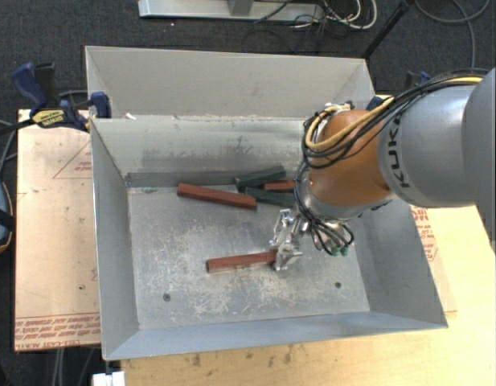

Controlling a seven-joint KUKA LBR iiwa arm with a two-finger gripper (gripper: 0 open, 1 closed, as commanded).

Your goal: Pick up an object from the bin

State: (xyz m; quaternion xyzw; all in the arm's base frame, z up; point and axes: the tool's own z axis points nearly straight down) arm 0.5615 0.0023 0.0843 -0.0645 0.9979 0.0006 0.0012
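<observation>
Claw [284,256] seemingly touching brown bar [235,263]; other bars [217,195] apart.

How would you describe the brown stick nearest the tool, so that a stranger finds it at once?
Look inside the grey bin, at the front half of its floor. A flat reddish-brown stick lies there, its right end by the tool. Unlike the other sticks near the back wall, it lies alone.

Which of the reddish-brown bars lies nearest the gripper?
The lone bar in the middle of the floor, its right end at the gripper; the other two lie farther back, beside a dark green bar.
</observation>
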